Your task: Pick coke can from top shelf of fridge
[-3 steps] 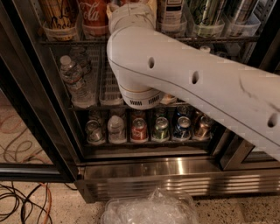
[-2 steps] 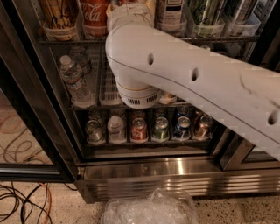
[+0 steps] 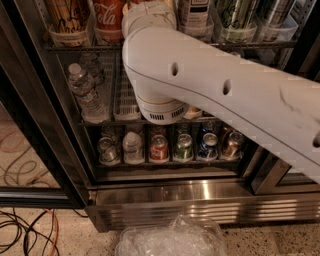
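Observation:
The coke can [image 3: 109, 17] is red with white script. It stands in a clear lane tray on the top shelf [image 3: 75, 48] of the fridge [image 3: 45, 125], at the upper left, cut off by the top edge. My white arm [image 3: 210, 85] reaches from the right up across the shelves. Its wrist [image 3: 149, 15] ends just right of the can. My gripper is beyond the wrist, out of view, so its hold is not visible.
Water bottles [image 3: 86, 92] and a white slatted lane [image 3: 125, 95] sit on the middle rack. Several cans line the bottom rack, one of them red [image 3: 159, 149]. The steel louvred base [image 3: 175, 205], a clear plastic bag [image 3: 170, 240] and floor cables [image 3: 20, 232] lie below.
The arm has edged slightly to the right. The cans and bottles have not moved.

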You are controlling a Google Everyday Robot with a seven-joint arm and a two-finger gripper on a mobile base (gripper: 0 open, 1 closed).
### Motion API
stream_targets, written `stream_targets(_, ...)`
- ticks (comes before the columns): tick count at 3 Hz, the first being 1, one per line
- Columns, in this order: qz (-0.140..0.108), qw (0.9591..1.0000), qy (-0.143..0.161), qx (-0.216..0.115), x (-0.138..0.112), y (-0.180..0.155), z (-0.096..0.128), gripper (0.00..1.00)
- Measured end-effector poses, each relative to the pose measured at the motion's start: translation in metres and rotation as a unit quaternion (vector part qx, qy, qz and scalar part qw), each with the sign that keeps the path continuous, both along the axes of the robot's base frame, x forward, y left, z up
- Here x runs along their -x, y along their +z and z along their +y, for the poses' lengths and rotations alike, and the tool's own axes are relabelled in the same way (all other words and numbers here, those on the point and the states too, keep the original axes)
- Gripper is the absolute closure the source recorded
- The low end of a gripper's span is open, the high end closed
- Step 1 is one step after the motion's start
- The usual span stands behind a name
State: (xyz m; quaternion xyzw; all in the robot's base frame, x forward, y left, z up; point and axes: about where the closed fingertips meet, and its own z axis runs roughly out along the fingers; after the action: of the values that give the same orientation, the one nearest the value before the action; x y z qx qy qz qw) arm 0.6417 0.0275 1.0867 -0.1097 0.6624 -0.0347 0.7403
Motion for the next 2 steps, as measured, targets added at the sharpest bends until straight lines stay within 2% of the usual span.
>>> stream_targets(1, -0.018, 0.9993, 0.030, -0.017, 0.018, 0.020, 0.003, 1.00)
stream_targets(2, -0.020, 0.9969, 0.068, -0.036, 0.038, 0.031, 0.005, 1.00)
